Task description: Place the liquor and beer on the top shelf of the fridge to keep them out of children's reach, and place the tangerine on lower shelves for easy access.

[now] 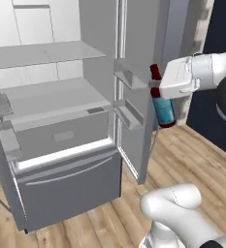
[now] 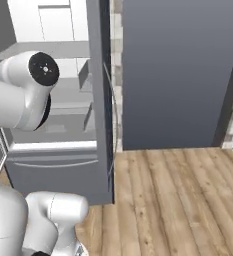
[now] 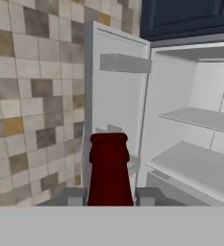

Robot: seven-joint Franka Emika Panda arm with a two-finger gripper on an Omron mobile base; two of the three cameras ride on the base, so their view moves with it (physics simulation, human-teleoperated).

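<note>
My gripper point(image 1: 155, 87) is shut on the neck of the beer point(image 1: 163, 109), a dark brown bottle with a blue label that hangs upright beside the edge of the fridge's open right door point(image 1: 144, 58). In the hand view the beer's dark neck point(image 3: 109, 168) rises between my two fingertips point(image 3: 74, 196). The fridge point(image 1: 66, 189) stands open to my left. Its top shelf point(image 1: 41, 53) and the lower shelves point(image 1: 51, 99) are bare, and both also show as top shelf point(image 3: 200, 117) and lower shelf point(image 3: 195, 163). The liquor and the tangerine are out of view.
Door bins point(image 1: 129, 77) line the inside of the right door, and more bins point(image 1: 0, 106) hang on the left door. A closed drawer point(image 1: 66, 135) sits under the shelves. A tiled wall point(image 3: 31, 96) lies beyond the door. Wood floor point(image 2: 173, 200) is open to the right.
</note>
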